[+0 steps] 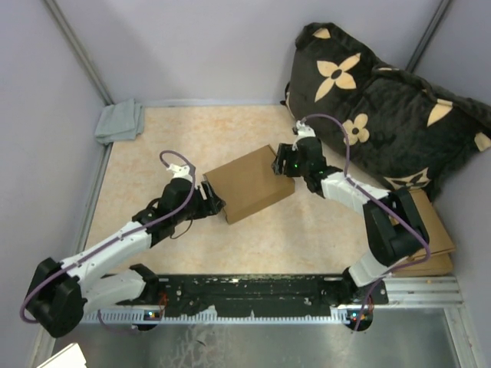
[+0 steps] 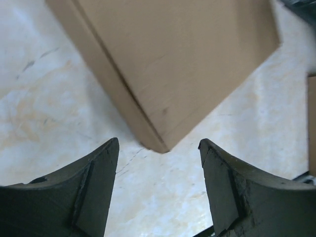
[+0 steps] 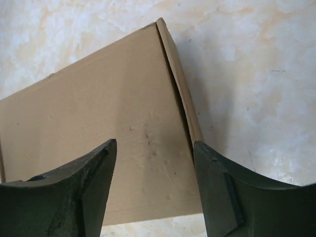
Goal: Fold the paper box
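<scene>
Left arm (image 1: 113,247): white link shells between black joint housings, with a big rounded black joint at the base end.
Right arm (image 1: 343,187): the same white-and-black build, with a bulky black elbow housing.
Cables: one purple cable (image 1: 177,153) loops above the left wrist and runs along that arm; a second arcs over the right arm.
Light: a small green light (image 1: 295,165) glows on the right wrist.
Left gripper (image 2: 159,140): two near-black fingers (image 2: 94,192), curved, tapering to points, matte.
Right gripper (image 3: 155,142): matching dark curved fingers, edges scuffed grey.
</scene>
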